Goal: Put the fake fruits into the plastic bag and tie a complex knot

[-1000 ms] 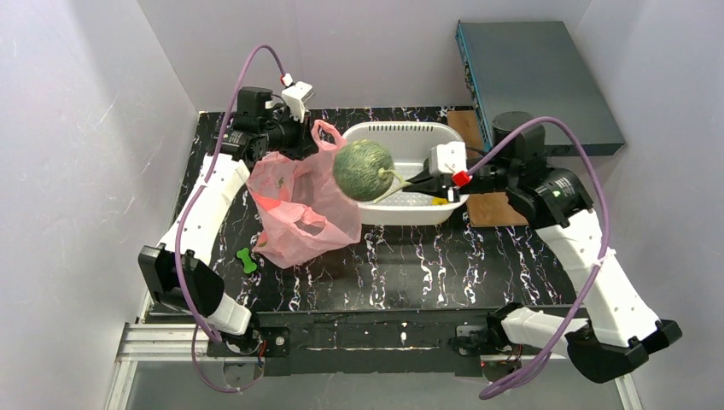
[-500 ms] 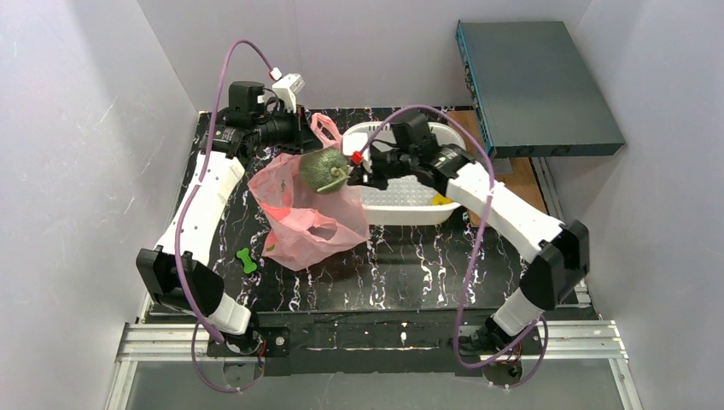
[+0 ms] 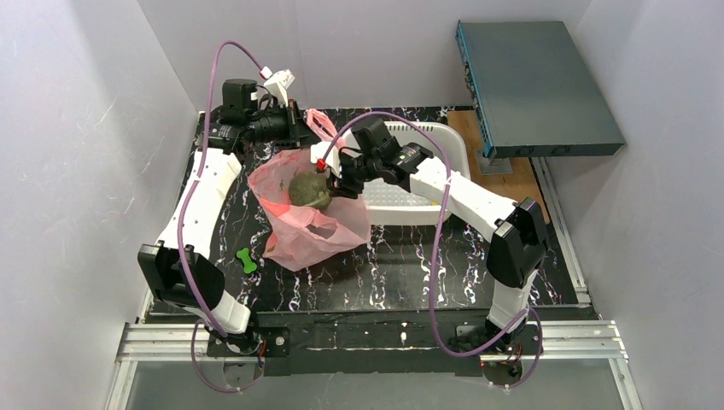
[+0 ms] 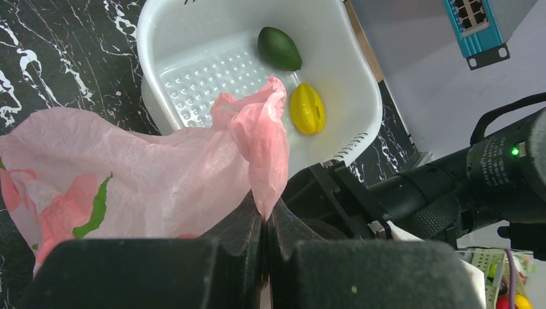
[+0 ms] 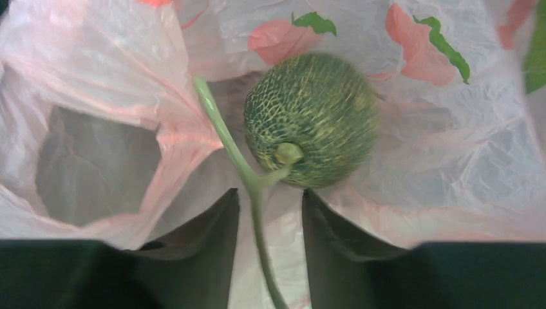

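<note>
Toward the near side of the counter [image 3: 410, 265], by its left edge, lies a small green bone toy [image 3: 248, 259]. Further in, left of centre, the pink plastic bag [image 3: 312, 235] stands open, with the netted melon [image 5: 311, 119] inside its mouth. The right fingers [image 5: 212, 238] hang spread just above the melon, and its thin stem [image 5: 222, 129] runs up through the gap between them. Beyond, toward the far left corner, the left fingers [image 4: 244, 228] are pressed together, pinching a handle loop of the bag and holding it raised. At the far edge, the white basket [image 4: 348, 84] holds the avocado [image 4: 279, 48] and the yellow fruit [image 4: 307, 108], lying near each other but apart.
</note>
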